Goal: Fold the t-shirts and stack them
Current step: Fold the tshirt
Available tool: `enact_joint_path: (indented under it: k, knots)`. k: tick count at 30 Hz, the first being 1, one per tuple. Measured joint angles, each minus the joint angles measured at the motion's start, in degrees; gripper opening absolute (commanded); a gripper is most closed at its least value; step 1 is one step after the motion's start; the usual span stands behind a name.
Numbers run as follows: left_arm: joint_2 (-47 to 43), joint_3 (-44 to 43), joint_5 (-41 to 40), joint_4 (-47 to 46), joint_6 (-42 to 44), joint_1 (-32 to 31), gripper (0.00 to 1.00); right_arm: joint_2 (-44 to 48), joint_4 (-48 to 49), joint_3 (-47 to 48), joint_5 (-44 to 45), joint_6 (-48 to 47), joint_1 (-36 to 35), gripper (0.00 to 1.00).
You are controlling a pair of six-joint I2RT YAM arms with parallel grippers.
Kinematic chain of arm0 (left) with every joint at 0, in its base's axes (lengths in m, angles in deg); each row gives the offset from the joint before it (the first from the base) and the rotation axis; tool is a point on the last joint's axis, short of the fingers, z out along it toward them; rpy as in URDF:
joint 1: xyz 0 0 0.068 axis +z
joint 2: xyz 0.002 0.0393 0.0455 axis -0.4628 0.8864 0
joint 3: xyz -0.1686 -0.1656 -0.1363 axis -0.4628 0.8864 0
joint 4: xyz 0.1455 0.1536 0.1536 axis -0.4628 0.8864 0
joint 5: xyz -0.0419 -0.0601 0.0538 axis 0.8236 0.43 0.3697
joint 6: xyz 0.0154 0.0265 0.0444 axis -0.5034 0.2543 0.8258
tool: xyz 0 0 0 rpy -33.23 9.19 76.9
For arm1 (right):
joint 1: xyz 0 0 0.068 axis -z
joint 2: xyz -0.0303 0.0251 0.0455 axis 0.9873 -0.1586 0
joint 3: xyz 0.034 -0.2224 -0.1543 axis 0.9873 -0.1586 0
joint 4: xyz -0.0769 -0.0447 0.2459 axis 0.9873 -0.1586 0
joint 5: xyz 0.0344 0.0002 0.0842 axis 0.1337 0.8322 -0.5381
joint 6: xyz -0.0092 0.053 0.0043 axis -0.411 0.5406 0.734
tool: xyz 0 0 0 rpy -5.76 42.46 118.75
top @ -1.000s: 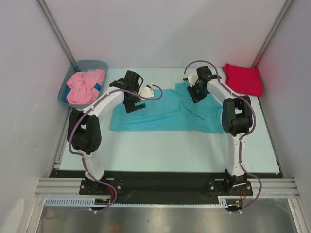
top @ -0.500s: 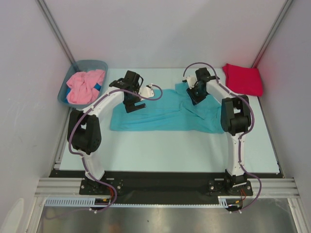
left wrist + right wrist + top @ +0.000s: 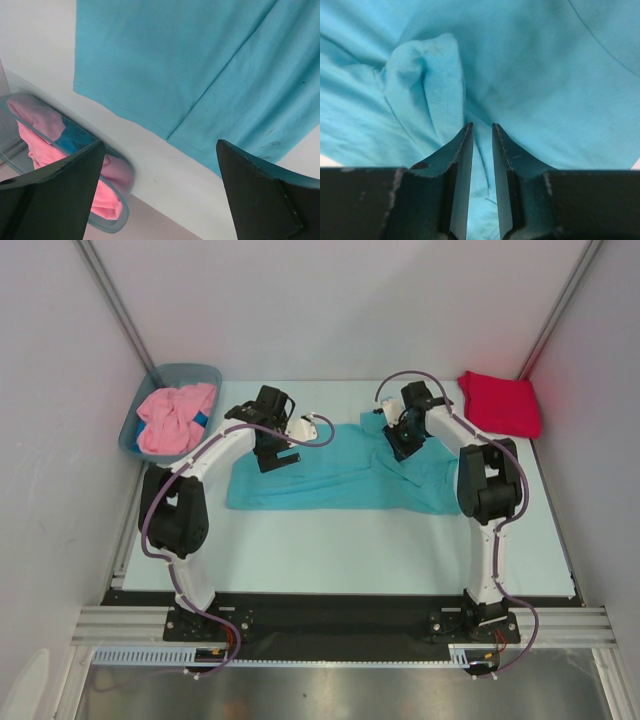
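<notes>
On the table (image 3: 330, 540) turquoise t-shirt (image 3: 320, 480) lies spread out, crimson t-shirt (image 3: 500, 402) folded far-right of it, tub (image 3: 165, 375) holding bunched pink t-shirt (image 3: 172, 418) far-left of it, left gripper (image 3: 160, 145) above its left part, jaws wide apart, right gripper (image 3: 480, 127) jaws slightly apart over its right part.

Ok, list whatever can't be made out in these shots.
- Right wrist view: the turquoise t-shirt shows in the narrow gap of the right end effector; whether it is pinched is unclear.
- Top view: the arms cover parts of that shirt's far edge.
- Left wrist view: a finger of the left end effector and the frame edge cut off the pink t-shirt in the tub.
- Top view: the red t-shirt has folds too small to count.
</notes>
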Motion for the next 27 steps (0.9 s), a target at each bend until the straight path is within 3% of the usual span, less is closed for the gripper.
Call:
enact_joint_path:
  k: [20, 27]
  knots:
    - [-0.04, 0.04, 0.00, -1.27, 0.94, 0.00, 1.00, 6.69, -3.61, -10.16, -9.94, 0.28, -3.37, 0.26]
    - [-0.94, 1.95, 0.02, -1.99, 1.07, 0.00, 1.00, 9.94, -1.75, -11.96, -5.77, 1.51, -5.14, 0.26]
